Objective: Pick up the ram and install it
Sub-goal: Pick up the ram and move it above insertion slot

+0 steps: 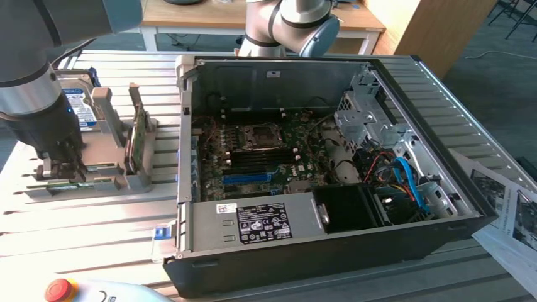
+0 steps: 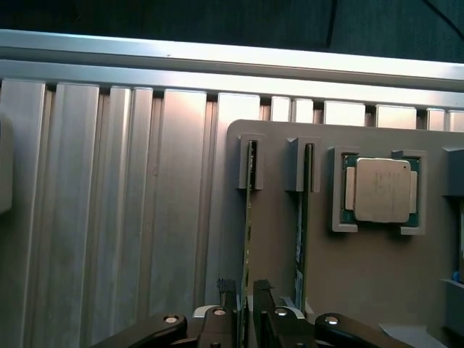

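A robot arm's gripper (image 2: 245,291) hangs over a matte grey plastic holder (image 2: 362,283), its black fingers (image 2: 262,293) apart on either side of the ram (image 2: 250,210). The thin green board stands on edge in a narrow slot at the holder's edge, and the fingers do not visibly press it. A second green stick (image 2: 303,217) stands parallel in the neighbouring slot, just beside the first. Beyond it, a square processor (image 2: 379,190) with a dull silver lid lies flat in a recess. The holder rests near the exterior view's left edge of the ribbed aluminium tabletop (image 1: 84,226). A silver hard drive (image 1: 74,106) with a blue-white label stands behind it. An open black computer case (image 1: 336,267), its motherboard exposed, fills the tabletop's middle. Printed sheets (image 1: 512,217) lie at the right edge, and a red button (image 1: 59,289) sits near the front left corner.
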